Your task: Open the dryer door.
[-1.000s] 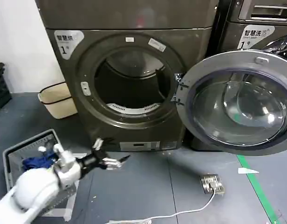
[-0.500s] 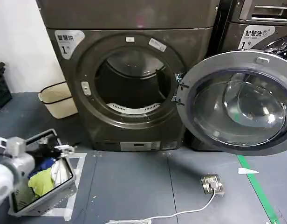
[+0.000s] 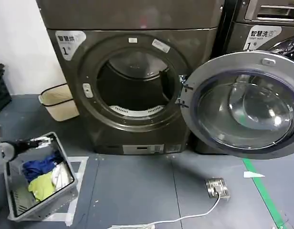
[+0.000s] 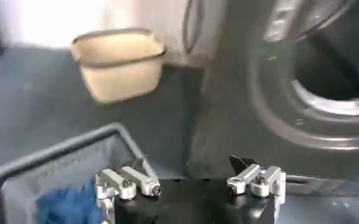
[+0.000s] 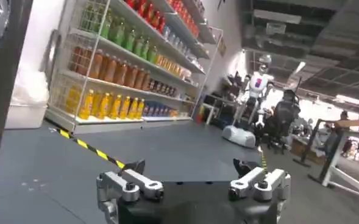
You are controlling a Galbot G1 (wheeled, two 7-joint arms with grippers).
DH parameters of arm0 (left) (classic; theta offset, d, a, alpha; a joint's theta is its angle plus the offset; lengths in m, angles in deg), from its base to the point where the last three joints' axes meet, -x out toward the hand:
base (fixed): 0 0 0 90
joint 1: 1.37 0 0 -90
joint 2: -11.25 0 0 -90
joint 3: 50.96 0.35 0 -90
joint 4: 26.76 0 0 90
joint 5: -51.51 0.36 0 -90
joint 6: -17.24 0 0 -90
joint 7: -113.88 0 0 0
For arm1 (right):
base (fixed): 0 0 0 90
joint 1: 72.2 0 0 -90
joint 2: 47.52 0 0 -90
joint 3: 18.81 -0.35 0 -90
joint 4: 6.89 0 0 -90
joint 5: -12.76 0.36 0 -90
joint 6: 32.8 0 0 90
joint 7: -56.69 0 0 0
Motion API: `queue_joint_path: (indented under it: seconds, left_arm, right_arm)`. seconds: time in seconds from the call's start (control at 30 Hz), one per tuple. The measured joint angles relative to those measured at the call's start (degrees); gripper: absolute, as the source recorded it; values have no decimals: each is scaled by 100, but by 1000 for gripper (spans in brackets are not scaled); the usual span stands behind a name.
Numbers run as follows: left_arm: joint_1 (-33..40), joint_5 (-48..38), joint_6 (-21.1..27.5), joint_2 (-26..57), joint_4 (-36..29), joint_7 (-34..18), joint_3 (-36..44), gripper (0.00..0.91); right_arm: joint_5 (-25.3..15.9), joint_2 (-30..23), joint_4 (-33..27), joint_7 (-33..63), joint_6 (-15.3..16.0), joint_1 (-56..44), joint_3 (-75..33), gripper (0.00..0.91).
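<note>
The dark dryer [image 3: 137, 19] faces me with its round drum opening [image 3: 135, 83] uncovered. Its glass dryer door [image 3: 242, 107] hangs swung wide to the right, hinged at the opening's right side. My left gripper [image 3: 41, 141] hovers low at the far left, above the back rim of the laundry basket and well away from the door. In the left wrist view my left gripper [image 4: 190, 167] is open and holds nothing, pointing at the dryer's lower front [image 4: 240, 122]. My right gripper [image 5: 188, 165] is open and empty too, facing away into the room.
A grey laundry basket [image 3: 66, 162] with blue, yellow and white clothes sits on the floor at the left. A beige bin [image 3: 56, 102] stands beside the dryer. A small box with a white cable [image 3: 217, 187] lies on the floor. A second machine [image 3: 261, 24] stands behind the door.
My left arm pulled back leftward from the floor in front of the dryer to the view's left edge over the basket. The door has not moved.
</note>
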Motion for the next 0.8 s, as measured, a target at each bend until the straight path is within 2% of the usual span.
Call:
queue_joint_path:
  seconds: [0.13, 0.23, 0.53, 0.8]
  left_arm:
    - [123, -1170, -3, 318, 411, -654, 306, 907]
    - [88, -1897, -5, 470, 510, -947, 418, 907]
    - [79, -3382, -5, 559, 588, -1840, 638, 907]
    - [156, -3739, -4, 523, 830, -2055, 588, 907]
  right_arm:
    - [0, -10, -25, -1, -22, -7, 22, 907]
    - [0, -20, -31, -4, -33, -5, 49, 907]
    - [2, -16, -30, -13, -83, -13, 75, 907]
    - [78, -11, -52, -8, -114, -60, 55, 907]
